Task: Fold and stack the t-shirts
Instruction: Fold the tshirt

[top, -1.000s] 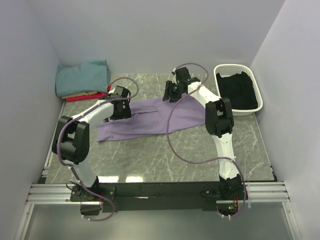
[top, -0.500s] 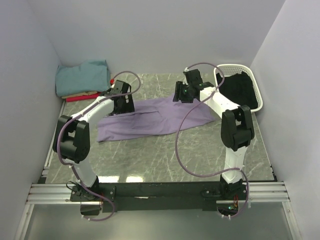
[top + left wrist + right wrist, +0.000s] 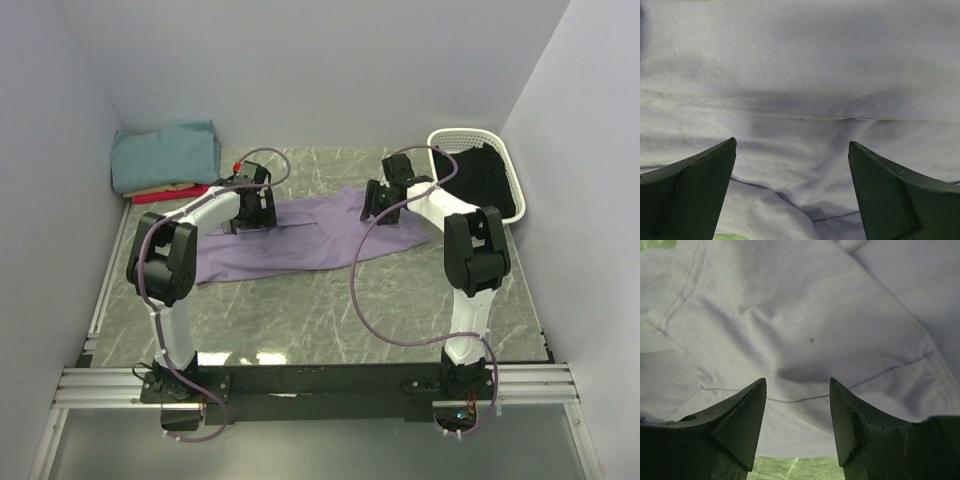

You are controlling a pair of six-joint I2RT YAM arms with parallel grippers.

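Note:
A large lavender-purple t-shirt (image 3: 300,230) lies spread on the marble table and fills both wrist views (image 3: 800,90) (image 3: 805,325). My left gripper (image 3: 252,208) is low over its upper left edge, open, with wrinkled cloth between the fingers (image 3: 695,185). My right gripper (image 3: 383,200) is low over its upper right part, open, with cloth and a hem seam between the fingers (image 3: 740,420). Folded teal (image 3: 165,155), tan (image 3: 160,188) and red (image 3: 170,194) t-shirts are stacked in the back left corner.
A white basket (image 3: 505,215) holding dark cloth (image 3: 480,180) stands at the back right. Purple cables loop from both arms over the table. Grey walls close in the left, back and right sides.
The right gripper moved right and down onto the shirt's right part. The left gripper moved a little right and back along the shirt's upper edge. The shirt's right side now lies spread farther right.

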